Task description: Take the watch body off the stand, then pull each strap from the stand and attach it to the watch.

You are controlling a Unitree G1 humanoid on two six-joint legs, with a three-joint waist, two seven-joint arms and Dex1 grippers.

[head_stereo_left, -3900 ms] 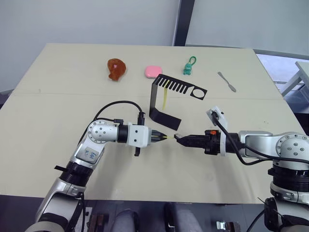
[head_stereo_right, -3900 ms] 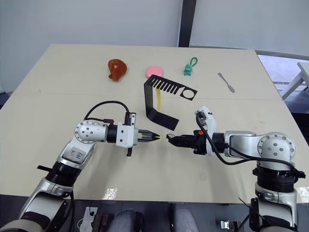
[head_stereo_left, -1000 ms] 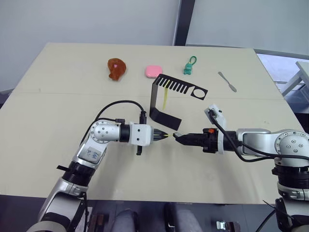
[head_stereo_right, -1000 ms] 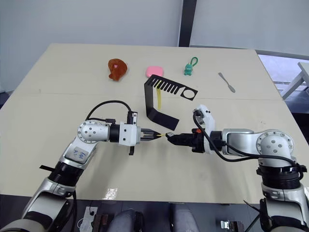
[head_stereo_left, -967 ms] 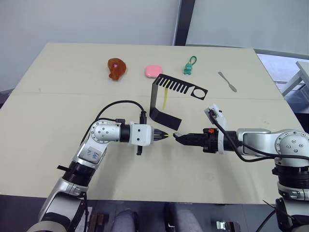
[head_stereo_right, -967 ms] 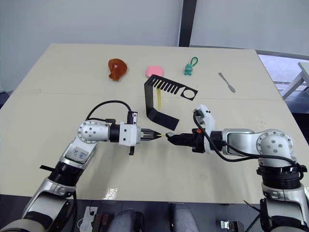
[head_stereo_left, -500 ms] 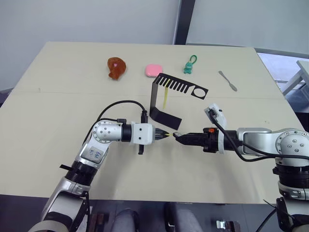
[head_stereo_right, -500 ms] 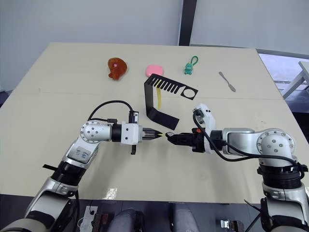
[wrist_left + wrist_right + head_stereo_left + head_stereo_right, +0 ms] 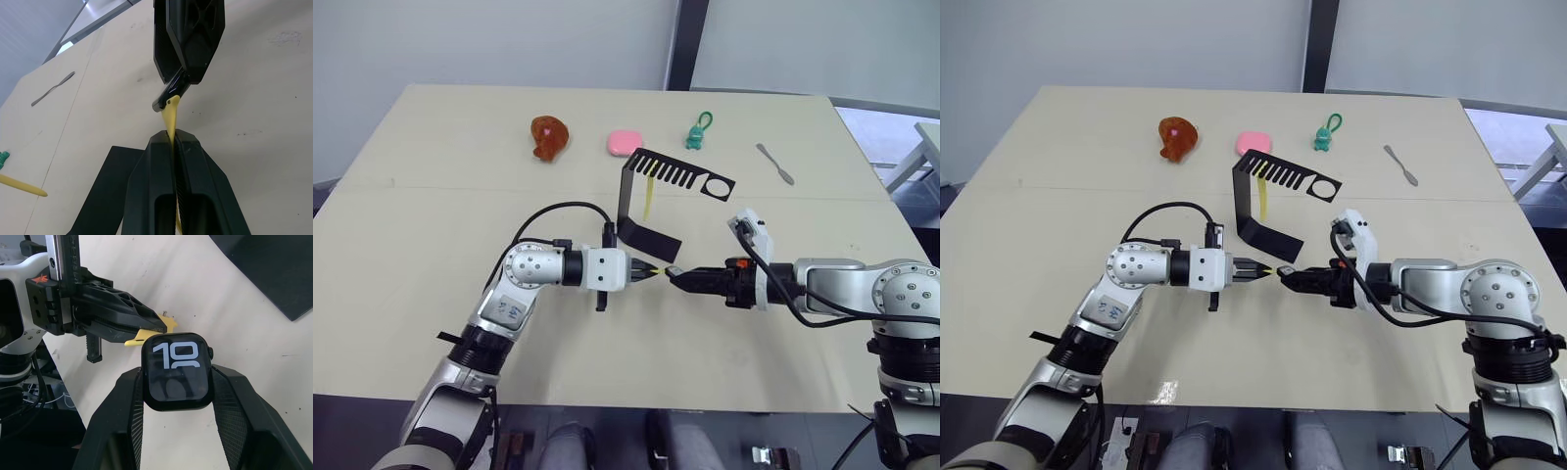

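Just before the thin black bent-sheet stand [image 9: 651,201], left gripper [image 9: 646,272] pinches a narrow yellow strap [image 9: 170,119] against the dark rounded-square watch body [image 9: 179,370] clamped by right gripper [image 9: 672,278]. Behind: second yellow strap [image 9: 647,200] hanging from the stand, green keyring figure [image 9: 696,134], grey metal spatula [image 9: 773,164].

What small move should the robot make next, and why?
Probably ease the left gripper forward to seat the strap: its tip already meets the edge of the watch held by the right gripper.
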